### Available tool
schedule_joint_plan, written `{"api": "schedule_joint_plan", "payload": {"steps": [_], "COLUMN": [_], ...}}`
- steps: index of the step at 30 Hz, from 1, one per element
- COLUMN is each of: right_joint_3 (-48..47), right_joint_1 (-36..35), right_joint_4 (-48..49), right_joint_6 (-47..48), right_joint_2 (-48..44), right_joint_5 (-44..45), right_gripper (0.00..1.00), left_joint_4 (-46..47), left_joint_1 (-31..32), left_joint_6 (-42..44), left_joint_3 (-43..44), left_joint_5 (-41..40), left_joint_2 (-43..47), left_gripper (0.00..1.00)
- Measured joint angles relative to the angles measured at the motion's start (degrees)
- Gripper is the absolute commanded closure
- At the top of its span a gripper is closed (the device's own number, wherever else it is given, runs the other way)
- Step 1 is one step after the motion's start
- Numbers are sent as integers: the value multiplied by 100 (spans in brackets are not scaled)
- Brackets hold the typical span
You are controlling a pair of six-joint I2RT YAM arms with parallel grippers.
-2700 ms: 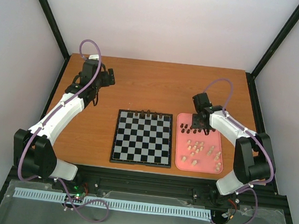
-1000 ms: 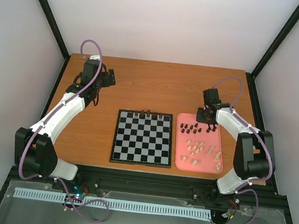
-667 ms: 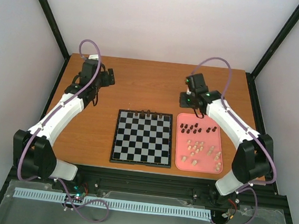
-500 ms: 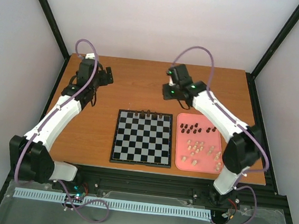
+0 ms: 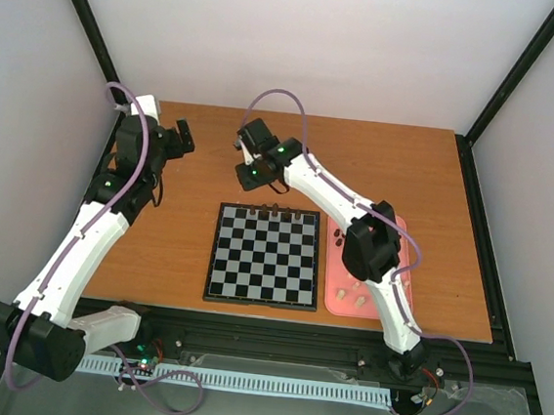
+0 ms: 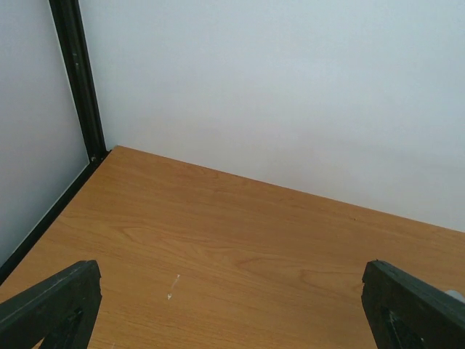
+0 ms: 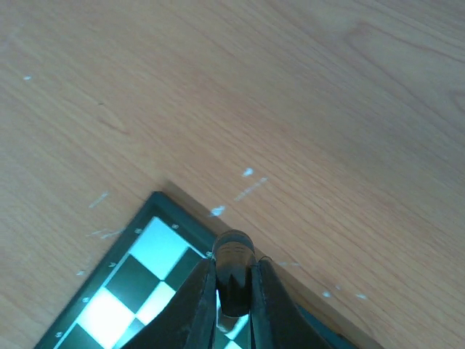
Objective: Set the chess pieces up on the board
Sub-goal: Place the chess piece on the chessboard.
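The board lies flat at the middle of the worktop, toward its near edge. A pink tray lies just beside the board at 3 o'clock and is partly hidden under the right arm. A few pale pieces show at the tray's near end. A short row of dark pieces stands upright along the board's far edge, around 12 o'clock.

Past that edge, at about 11 o'clock from the board's centre, the right gripper hangs near the far-left corner. In its wrist view the 2 fingers are clenched on 1 dark piece. The piece is held upright above the board's black border, close to a corner.

Farther off at 10 o'clock, well apart from the board, the left gripper hovers over bare wood near the back wall. Its 2 fingers are spread wide and released, with nothing between them.
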State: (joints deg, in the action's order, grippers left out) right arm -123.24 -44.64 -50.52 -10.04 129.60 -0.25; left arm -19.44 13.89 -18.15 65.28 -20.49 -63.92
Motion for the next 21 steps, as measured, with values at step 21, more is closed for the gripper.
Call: {"api": "schedule_joint_plan", "payload": {"steps": [21], "right_joint_3": [-767], "right_joint_1": [-461], "right_joint_4": [-927], "right_joint_6": [293], "right_joint_2": [841], "right_joint_5": [-85], "right_gripper": [90], "left_joint_4": [-17], "left_joint_1": [0], "left_joint_6": [37], "left_joint_3": [-111], "left_joint_5": [-83], "left_joint_2": [-52], "left_gripper": [0]}}
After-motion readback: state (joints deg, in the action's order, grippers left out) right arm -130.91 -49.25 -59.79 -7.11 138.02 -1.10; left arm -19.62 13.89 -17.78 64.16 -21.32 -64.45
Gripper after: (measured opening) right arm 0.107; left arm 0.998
